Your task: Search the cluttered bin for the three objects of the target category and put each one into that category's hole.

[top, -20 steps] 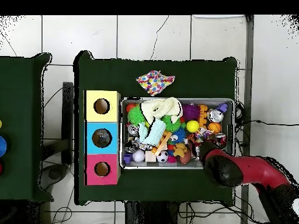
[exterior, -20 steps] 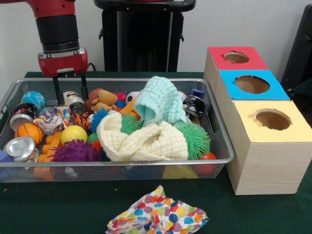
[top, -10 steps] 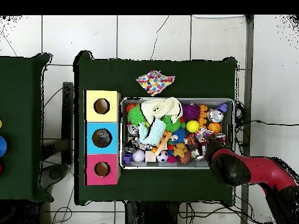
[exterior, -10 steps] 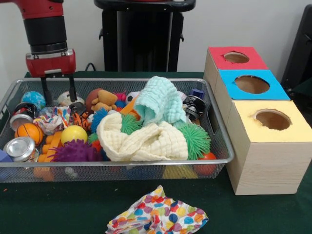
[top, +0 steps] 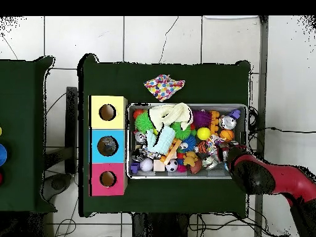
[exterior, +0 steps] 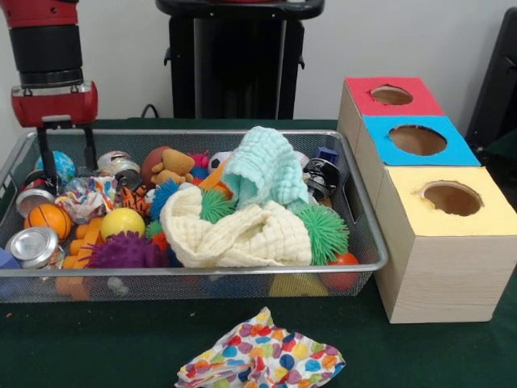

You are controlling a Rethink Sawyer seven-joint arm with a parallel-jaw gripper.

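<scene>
- Wire mesh bin [exterior: 367, 242] [top: 188, 174]: on the green-covered bench [exterior: 105, 343] [top: 197, 77], filled to the rim with mixed clutter; target category not identifiable from the views.
- Gripper [exterior: 69, 166] [top: 232, 150]: red and black, lowered at the bin's far left corner in the front view; two thin black fingers [exterior: 51, 162] spread apart, holding nothing, tips down among the items there.
- Blue ball [exterior: 58, 164]: at that same corner, showing between the spread fingers.
- Tin cans: one dark-labelled [exterior: 34, 190] just below the gripper by the left wall, one silver [exterior: 36, 246] at the near left corner, another [exterior: 119, 166] by the far rim.
- Orange ball [exterior: 50, 219], yellow ball [exterior: 122, 222] [top: 203, 133], purple spiky ball [exterior: 125, 252] [top: 201, 118]: along the left half toward the near rim.
- Brown plush toy [exterior: 170, 168]: toward the far rim, left of centre.
- Mint cloth [exterior: 262, 166] [top: 162, 141] and cream cloth [exterior: 234, 230] [top: 173, 113]: heaped at the bin's middle, mint lying over cream.
- Green spiky balls [exterior: 323, 230] [top: 145, 120]: one at the right end, one at the middle, partly under the cloths.
- Three sorting boxes, just beside the bin's right wall, each with a round hole on top: yellow box [exterior: 440, 242] [top: 108, 112] nearest, blue box [exterior: 416, 140] [top: 107, 145] in the middle, red box [exterior: 390, 95] [top: 107, 179] farthest.
- Polka-dot cloth [exterior: 260, 356] [top: 163, 86]: crumpled on the bench outside the bin, by its near wall.
</scene>
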